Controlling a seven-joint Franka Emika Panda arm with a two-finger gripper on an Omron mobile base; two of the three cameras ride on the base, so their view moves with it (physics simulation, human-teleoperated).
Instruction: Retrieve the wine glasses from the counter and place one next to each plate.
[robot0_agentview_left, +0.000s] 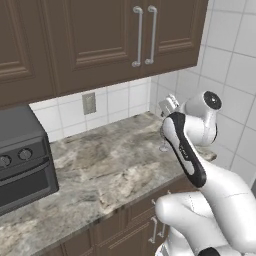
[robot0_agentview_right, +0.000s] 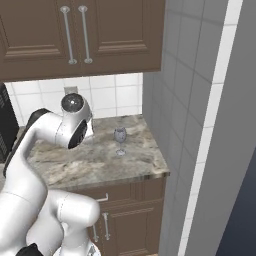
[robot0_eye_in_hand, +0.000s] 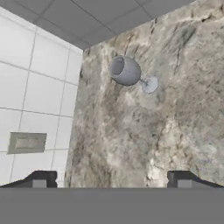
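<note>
One wine glass (robot0_agentview_right: 120, 140) stands upright on the counter (robot0_agentview_right: 100, 162) near the tiled corner wall. In the hand view the wine glass (robot0_eye_in_hand: 127, 71) shows from above, with its round foot toward the lower right. My gripper (robot0_eye_in_hand: 111, 181) hovers above the counter (robot0_eye_in_hand: 131, 131), well short of the glass. Its jaws stand wide apart with nothing between them. In the left base view the arm hides most of the wine glass (robot0_agentview_left: 163, 145); its stem and foot show on the counter (robot0_agentview_left: 100, 170). The plates are out of view.
A dark countertop oven (robot0_agentview_left: 22, 155) sits at the counter's left end. Dark wall cabinets (robot0_agentview_left: 100, 40) hang overhead. An outlet (robot0_agentview_left: 89, 103) is set in the white tile backsplash. A tiled side wall (robot0_agentview_right: 180, 110) closes the counter's right end.
</note>
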